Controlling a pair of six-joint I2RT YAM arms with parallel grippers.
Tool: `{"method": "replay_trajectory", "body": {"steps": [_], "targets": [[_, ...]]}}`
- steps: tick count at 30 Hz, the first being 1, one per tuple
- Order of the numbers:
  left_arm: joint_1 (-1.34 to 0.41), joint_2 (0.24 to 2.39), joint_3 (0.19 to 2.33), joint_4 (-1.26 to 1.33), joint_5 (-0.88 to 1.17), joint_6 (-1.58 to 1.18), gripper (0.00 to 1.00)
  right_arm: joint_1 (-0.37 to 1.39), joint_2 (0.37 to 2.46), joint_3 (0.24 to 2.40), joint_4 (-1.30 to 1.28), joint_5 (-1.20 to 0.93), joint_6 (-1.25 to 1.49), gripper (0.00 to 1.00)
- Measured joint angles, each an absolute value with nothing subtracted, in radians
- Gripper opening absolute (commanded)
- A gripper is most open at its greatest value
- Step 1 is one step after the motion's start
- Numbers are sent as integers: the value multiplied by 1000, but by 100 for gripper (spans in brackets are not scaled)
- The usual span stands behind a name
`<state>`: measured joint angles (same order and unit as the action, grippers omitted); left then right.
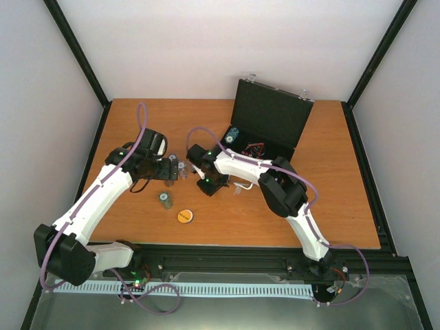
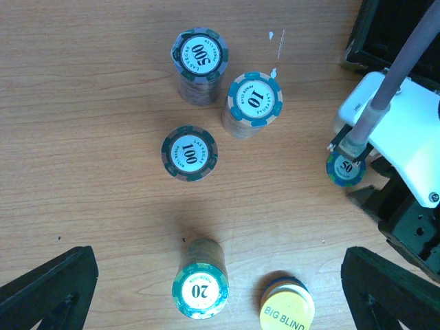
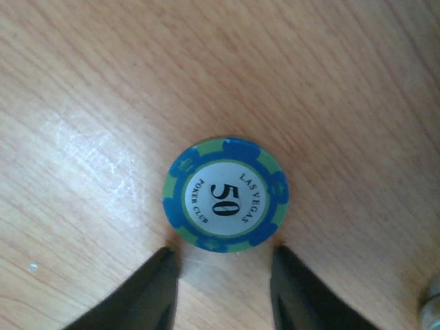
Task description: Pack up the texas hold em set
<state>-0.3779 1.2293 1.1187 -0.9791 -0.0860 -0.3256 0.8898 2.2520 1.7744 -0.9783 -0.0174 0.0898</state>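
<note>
The black case (image 1: 271, 113) stands open at the back right, with a red-black triangle (image 1: 256, 146) inside. On the table stand chip stacks marked 500 (image 2: 199, 56), 10 (image 2: 255, 100), 100 (image 2: 189, 152) and 20 (image 2: 200, 290). An orange "BIG BLIND" disc (image 2: 287, 309) lies beside the 20 stack. My right gripper (image 3: 225, 271) points down over the blue-green 50 stack (image 3: 225, 194), its fingers partly open with nothing between them. My left gripper (image 2: 218, 265) hovers open high above the 20 stack, holding nothing. I see no dice.
The right arm (image 2: 399, 137) and its cable sit at the right of the left wrist view, close to the 10 stack. The case's raised lid (image 1: 275, 103) blocks the back right. Black frame rails (image 1: 227, 258) border the table.
</note>
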Motion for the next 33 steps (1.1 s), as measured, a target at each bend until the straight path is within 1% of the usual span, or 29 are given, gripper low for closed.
{"method": "replay_trajectory", "body": {"steps": [1, 3, 5, 11, 14, 18, 22, 25, 29, 33], "targets": [[-378, 1229, 1119, -979, -86, -326, 100, 891, 2252, 1779, -982, -20, 92, 67], [-377, 1229, 1116, -977, -86, -326, 100, 893, 2255, 1790, -995, -20, 91, 77], [-378, 1229, 1111, -975, -86, -326, 100, 896, 2266, 1813, -1021, -18, 85, 84], [-378, 1227, 1108, -971, -86, -326, 100, 896, 2354, 1962, -1097, -10, 70, 86], [-378, 1224, 1108, -970, -88, -326, 100, 895, 2374, 1998, -1117, -11, 68, 81], [-378, 1222, 1108, -969, -94, -326, 100, 891, 2384, 2014, -1129, -14, 68, 78], [-378, 1222, 1108, -969, -100, -326, 100, 890, 2384, 2012, -1127, -16, 65, 66], [-378, 1222, 1108, -969, -100, -326, 100, 888, 2384, 2011, -1126, -16, 66, 55], [-378, 1222, 1108, -969, -100, -326, 100, 886, 2384, 2011, -1125, -17, 65, 43], [-378, 1222, 1108, -969, -100, -326, 100, 883, 2385, 2010, -1121, -18, 67, 39]]}}
